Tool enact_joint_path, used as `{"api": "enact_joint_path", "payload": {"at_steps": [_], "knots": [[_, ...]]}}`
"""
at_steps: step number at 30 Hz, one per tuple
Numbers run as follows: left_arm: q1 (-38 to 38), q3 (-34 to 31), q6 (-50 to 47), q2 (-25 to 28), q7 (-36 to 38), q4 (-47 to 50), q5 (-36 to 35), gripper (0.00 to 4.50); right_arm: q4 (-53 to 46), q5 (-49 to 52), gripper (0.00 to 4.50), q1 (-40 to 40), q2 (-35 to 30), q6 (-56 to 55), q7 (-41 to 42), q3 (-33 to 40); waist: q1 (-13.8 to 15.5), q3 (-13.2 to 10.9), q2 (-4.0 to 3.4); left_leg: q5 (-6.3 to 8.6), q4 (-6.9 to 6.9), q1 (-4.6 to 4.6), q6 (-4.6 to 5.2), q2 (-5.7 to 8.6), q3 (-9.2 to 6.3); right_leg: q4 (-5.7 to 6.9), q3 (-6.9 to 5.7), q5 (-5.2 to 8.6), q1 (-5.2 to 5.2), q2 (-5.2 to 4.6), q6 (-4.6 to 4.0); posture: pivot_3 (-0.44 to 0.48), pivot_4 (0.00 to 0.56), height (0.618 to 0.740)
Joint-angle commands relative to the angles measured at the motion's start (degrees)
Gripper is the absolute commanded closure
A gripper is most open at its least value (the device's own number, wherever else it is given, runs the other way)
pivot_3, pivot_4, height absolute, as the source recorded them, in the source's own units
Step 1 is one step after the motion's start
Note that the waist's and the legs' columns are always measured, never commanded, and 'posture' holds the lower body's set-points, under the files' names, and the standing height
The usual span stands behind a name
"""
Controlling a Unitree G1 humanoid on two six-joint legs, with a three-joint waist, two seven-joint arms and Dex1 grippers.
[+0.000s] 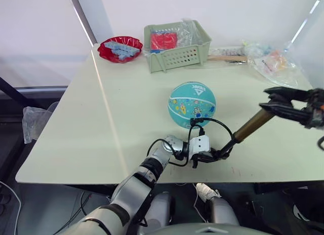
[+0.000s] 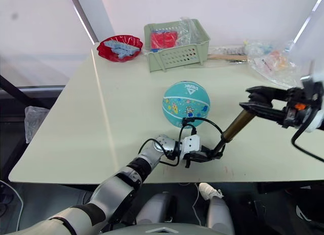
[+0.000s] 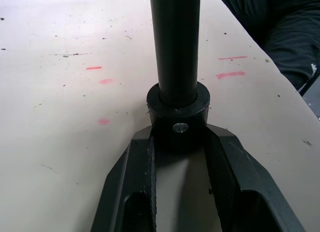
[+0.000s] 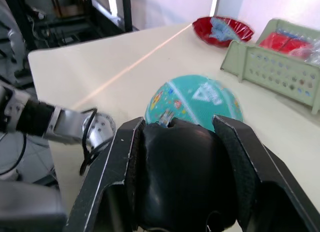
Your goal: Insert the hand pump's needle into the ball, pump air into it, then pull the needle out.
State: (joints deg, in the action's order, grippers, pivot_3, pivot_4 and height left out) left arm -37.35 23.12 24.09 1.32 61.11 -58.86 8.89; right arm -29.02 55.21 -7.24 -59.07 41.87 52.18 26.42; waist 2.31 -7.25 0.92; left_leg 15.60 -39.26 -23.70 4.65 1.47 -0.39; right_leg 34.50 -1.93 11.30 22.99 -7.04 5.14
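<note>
On the table [image 1: 101, 118]: both grippers clamp the hand pump [image 1: 250, 126], hose to ball [image 1: 192, 104].
Left gripper [image 1: 210, 156] grips the base, right gripper [image 1: 271, 102] the T-handle; ball logo readable.

Brightness: even, soft daylight is filling all 4 views; nothing is looking dim.
Source: light is coming from the pale, washed-out wall behind the table [image 1: 76, 123].
Glare: a bright streak is running along the tabletop toward the red bowl [image 1: 120, 47]; plastic bags [image 1: 271, 60] are glinting.
Shadows: the ball [image 1: 192, 104] is casting a faint, small shadow beneath itself.
Blur: the ball is smearing slightly in the right wrist view; the right gripper [image 4: 182, 192] is sitting in focus there.
Focus: the pump [image 3: 176, 52] is showing sharp in the left wrist view, and specks on the tabletop are reading sharp.
</note>
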Motion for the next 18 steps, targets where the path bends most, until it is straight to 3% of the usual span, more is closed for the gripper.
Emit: {"api": "enact_joint_path", "payload": {"at_steps": [1,14,18], "knots": [[2.7,2.2,-3.6,1.6,-0.1,-4.4,3.5,3.49,-1.3,-5.4,2.87,3.3,2.2,-2.4,0.1,-5.8,0.0,0.1,0.09,0.00,0.00,0.01,0.00,0.00,-0.01,0.00,0.00,0.00,-0.01,0.01,0.00,0.000,0.150,0.737],[2.7,2.2,-3.5,1.5,-0.1,-4.4,3.5,3.49,0.6,-21.3,2.87,9.1,10.2,-14.2,-0.4,-20.2,0.0,0.2,0.15,0.00,-0.01,0.03,0.00,0.00,-0.04,0.00,-0.05,0.00,-0.03,0.15,0.00,0.000,0.150,0.737],[2.8,2.2,-3.5,1.5,-0.2,-4.4,3.6,3.49,0.0,-22.0,2.87,9.2,10.6,-14.7,-0.1,-20.9,0.0,0.2,0.12,0.00,-0.01,0.02,0.00,0.00,-0.05,0.00,-0.07,0.01,-0.03,0.17,0.00,0.000,0.150,0.737]]}}
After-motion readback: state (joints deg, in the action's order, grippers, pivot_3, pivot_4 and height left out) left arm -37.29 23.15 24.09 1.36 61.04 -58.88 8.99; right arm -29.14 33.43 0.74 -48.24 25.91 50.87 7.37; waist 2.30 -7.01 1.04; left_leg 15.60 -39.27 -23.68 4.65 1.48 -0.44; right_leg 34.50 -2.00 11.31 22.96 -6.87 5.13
